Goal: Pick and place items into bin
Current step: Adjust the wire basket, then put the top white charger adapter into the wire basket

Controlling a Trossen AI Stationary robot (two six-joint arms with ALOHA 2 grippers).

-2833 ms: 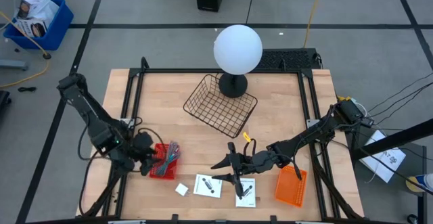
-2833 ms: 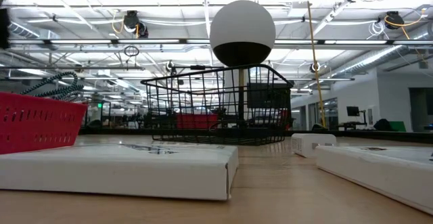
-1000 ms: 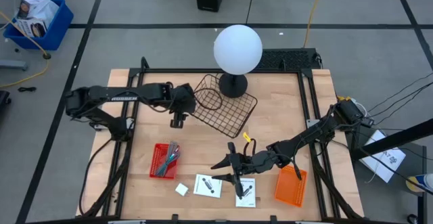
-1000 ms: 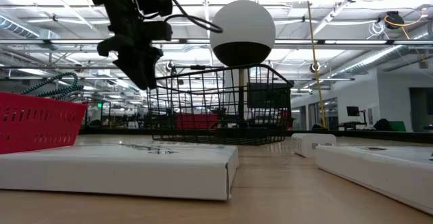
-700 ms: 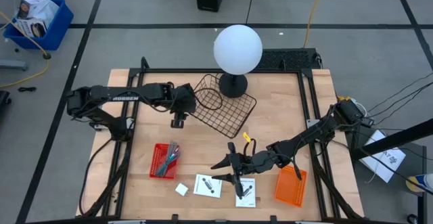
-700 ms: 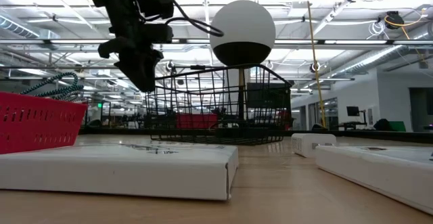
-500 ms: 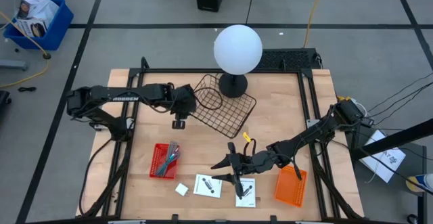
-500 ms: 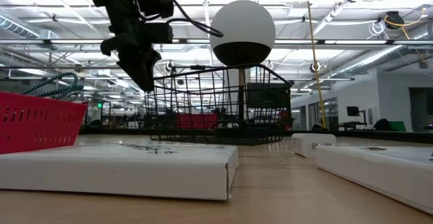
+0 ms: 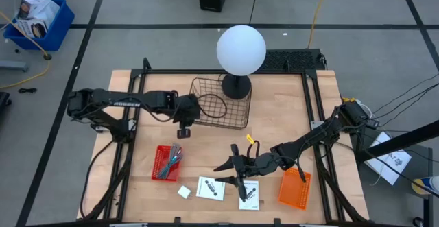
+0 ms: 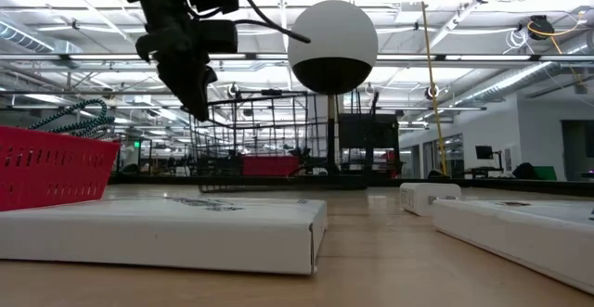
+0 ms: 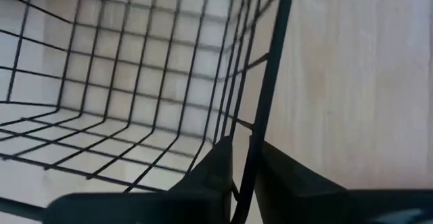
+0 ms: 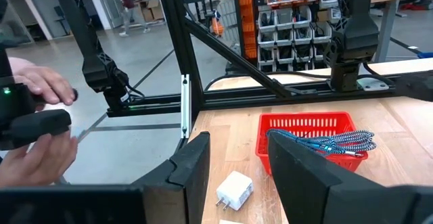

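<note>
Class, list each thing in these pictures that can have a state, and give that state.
left gripper: shut on the wire basket rim.
right gripper: open, above the white boxes.
wire basket: upright, nothing seen inside.
red basket: upright, holding cables.
white boxes: lying flat, closed.

black wire basket, pale matt wood table, red plastic bin.

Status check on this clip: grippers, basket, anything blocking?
Left gripper shut on the wire basket rim. Right gripper open, high over the white cards. Basket empty, nothing blocking it.
</note>
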